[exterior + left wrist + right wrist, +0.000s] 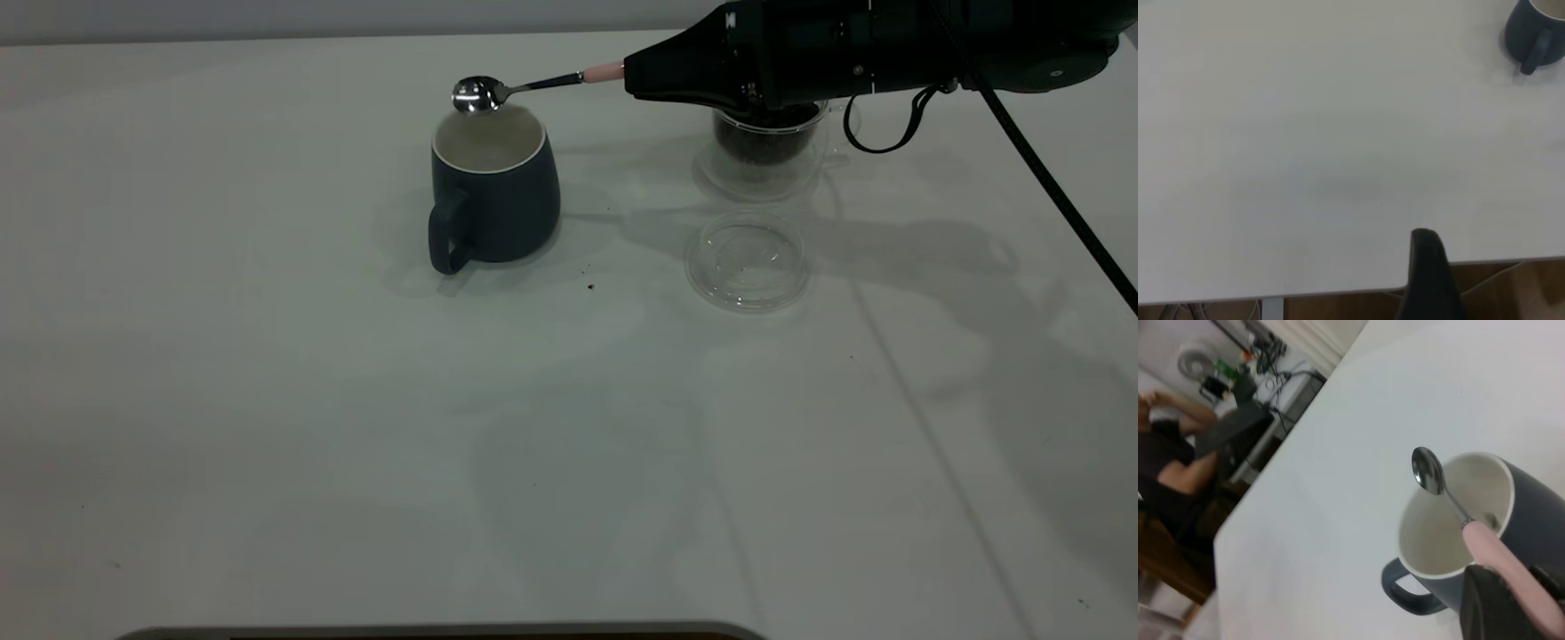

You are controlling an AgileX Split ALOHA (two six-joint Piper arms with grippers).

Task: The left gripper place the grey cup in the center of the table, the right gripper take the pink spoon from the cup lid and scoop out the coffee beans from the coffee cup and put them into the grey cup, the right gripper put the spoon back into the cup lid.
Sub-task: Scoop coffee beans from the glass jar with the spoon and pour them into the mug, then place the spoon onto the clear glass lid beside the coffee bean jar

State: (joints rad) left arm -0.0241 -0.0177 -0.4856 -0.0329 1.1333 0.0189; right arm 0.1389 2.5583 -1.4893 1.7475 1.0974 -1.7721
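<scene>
The grey cup (494,191) stands upright near the middle of the table (356,427), with its handle towards the front left. My right gripper (629,76) is shut on the pink spoon (605,70) by its handle. It holds the spoon level, with the steel bowl (477,94) over the cup's far rim. In the right wrist view the spoon bowl (1427,470) looks empty above the cup (1485,527), and a small dark bit lies inside the cup. The coffee cup (769,147) with coffee beans (766,133) stands under the right arm. The cup lid (747,260) lies empty in front of it. My left gripper (1428,267) is at the table's edge, far from the cup (1535,33).
A small dark speck (590,286) lies on the table between the grey cup and the lid. The right arm's cable (1049,178) hangs across the right side. A person sits beyond the table's edge in the right wrist view (1171,460).
</scene>
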